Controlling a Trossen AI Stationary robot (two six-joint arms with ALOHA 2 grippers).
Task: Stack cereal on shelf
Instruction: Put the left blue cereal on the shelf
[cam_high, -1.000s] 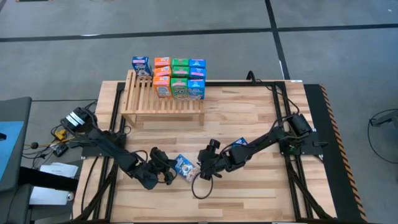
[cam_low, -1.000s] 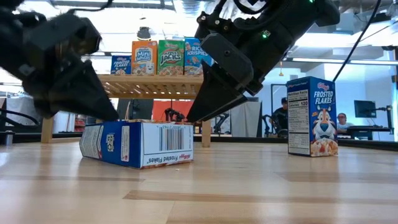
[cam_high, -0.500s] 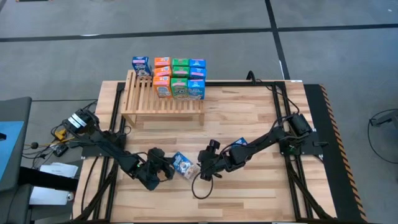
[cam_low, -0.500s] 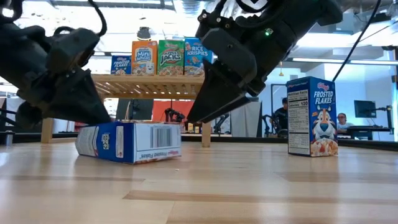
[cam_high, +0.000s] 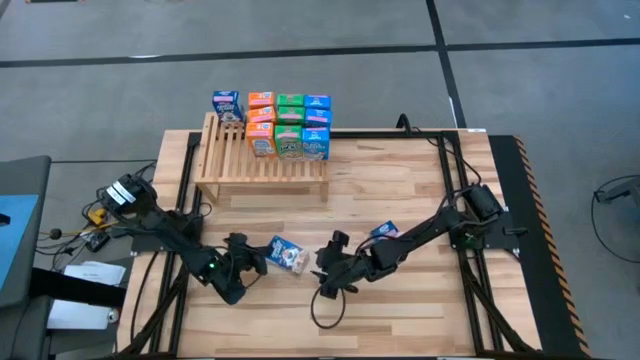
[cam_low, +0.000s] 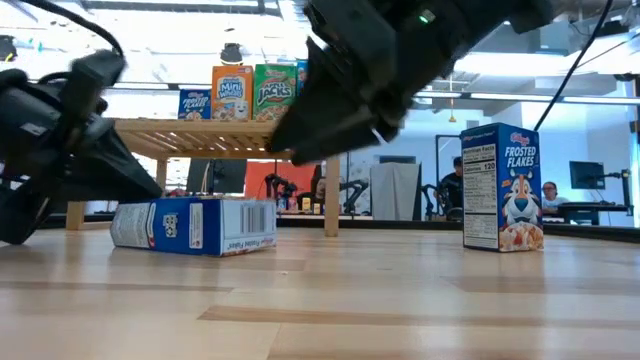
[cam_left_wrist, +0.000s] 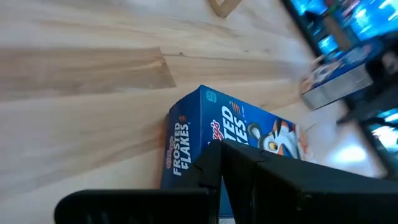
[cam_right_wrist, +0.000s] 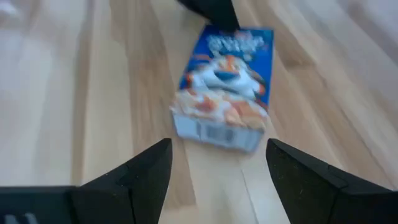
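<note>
A blue Frosted Flakes cereal box (cam_high: 285, 255) lies flat, printed front up, on the plank table between my two grippers. My left gripper (cam_high: 250, 262) is shut at the box's left end (cam_low: 125, 205). My right gripper (cam_right_wrist: 217, 177) is open and hovers just right of the box (cam_right_wrist: 224, 93), which lies beyond its fingertips and not between them. A second blue cereal box (cam_low: 500, 188) stands upright on its bottom end, right of the grippers. The slatted wooden shelf (cam_high: 260, 160) at the far left carries several cereal boxes (cam_high: 290, 125) along its far side. My left gripper lays its shut fingers (cam_left_wrist: 211, 168) on the box's upward front, near the logo end (cam_left_wrist: 186, 143) toward the table's left. They slant down from the table's left side. The fingers themselves hide the exact place of contact. The box lies flat on the table.
Black frame rails (cam_high: 450, 190) run along the table's left and right sides. Bare planks lie between the flat box and the shelf. In the room behind the table, a person sits at a desk (cam_low: 550, 195).
My left gripper has gone toward the table's left edge, sunk a little and rolled about its own line. The flat box has slid with it toward the left and far edges and turned somewhat. My right gripper's fingers have tipped up away from the box, still open.
</note>
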